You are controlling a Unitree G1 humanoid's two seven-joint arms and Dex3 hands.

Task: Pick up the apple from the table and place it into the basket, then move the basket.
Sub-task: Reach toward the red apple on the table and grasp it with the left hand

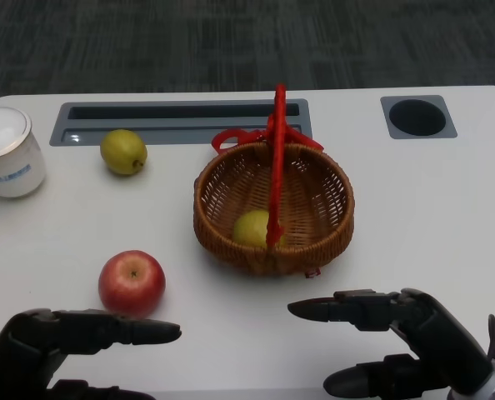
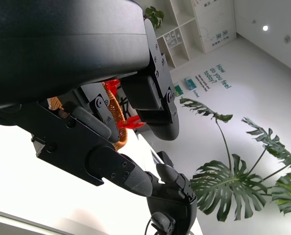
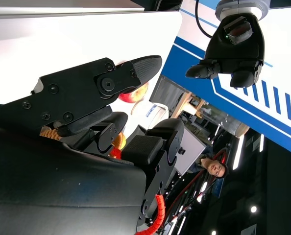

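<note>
Apple [image 1: 132,282]: red, round, glossy, with yellow flecks and a stem dimple facing up; rests on the white table [image 1: 431,208], front left, well apart from the basket [image 1: 272,208] and not yet picked up. Left hand [image 1: 60,350]: low at the near edge, just in front of the apple, fingers extended toward the centre and apart, nothing held, no contact with the fruit. Right hand [image 1: 406,342]: low at the front right, fingers likewise spread and empty, pointing inward, near the basket's front rim but clear of it. Basket: brown wicker, round, with an upright red handle [image 1: 277,167] and red ribbon at the back rim; already contains a yellow-green fruit [image 1: 254,228]. Second yellow-green fruit [image 1: 123,152] lies behind the apple near the grey slot [image 1: 181,122]; white lidded jar [image 1: 8,152] at the far left edge. Risks, judged from this layout: smooth round skin likely to roll away toward the near edge if touched from one side only, caused by fingers closing unevenly; upright handle likely to be struck during the drop, caused by a path across the basket's centre; light wicker likely to slide or tip if the rim is knocked; wrong fruit could be taken if the reach overshoots. Wrist views show hand shells, a sliver of wicker and red, and the room beyond; the right one also shows the apple and jar.
</note>
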